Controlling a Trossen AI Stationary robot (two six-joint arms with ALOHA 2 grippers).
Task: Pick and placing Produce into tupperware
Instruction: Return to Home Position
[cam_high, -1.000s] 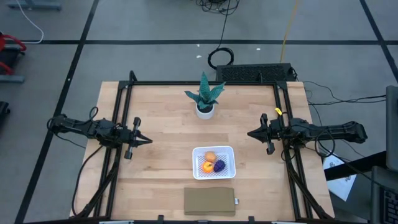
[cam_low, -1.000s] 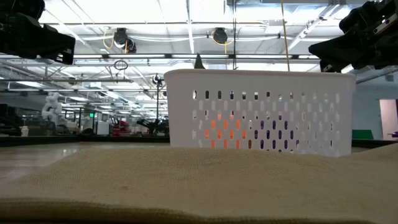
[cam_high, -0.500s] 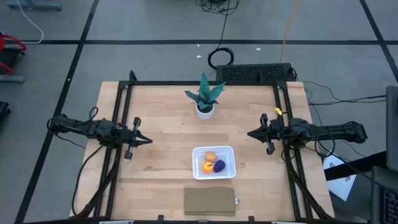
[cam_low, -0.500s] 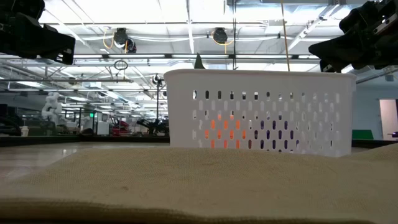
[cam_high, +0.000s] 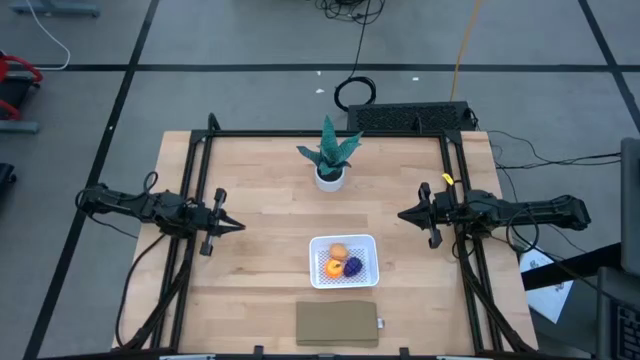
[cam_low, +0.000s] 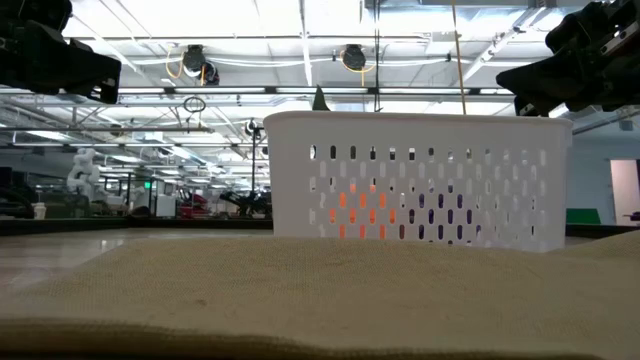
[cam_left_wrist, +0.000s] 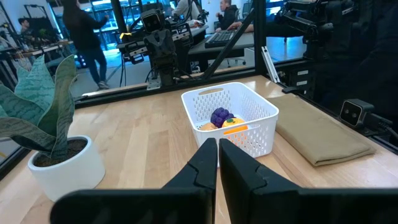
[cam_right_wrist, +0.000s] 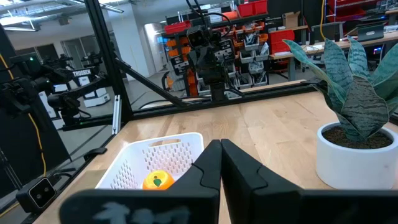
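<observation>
The white tupperware (cam_high: 344, 262) stands on the wooden table, near its front middle. Inside it lie the produce: a tan oval piece (cam_high: 339, 252), an orange round one (cam_high: 333, 268) and a dark purple one (cam_high: 352, 267); the orange (cam_left_wrist: 233, 122) and purple (cam_left_wrist: 219, 116) also show in the left wrist view. My left gripper (cam_high: 240, 226) hovers level at the table's left, shut and holding nothing, pointing toward the middle. My right gripper (cam_high: 402, 214) hovers level at the table's right, shut and holding nothing, pointing toward the middle. Both stand well apart from the tupperware.
A green potted plant (cam_high: 330, 160) in a white pot stands at the far middle. A flat olive-brown pad (cam_high: 337, 323) lies at the front edge, just before the tupperware. A black frame (cam_high: 200, 170) runs around the table. People move in the room beyond.
</observation>
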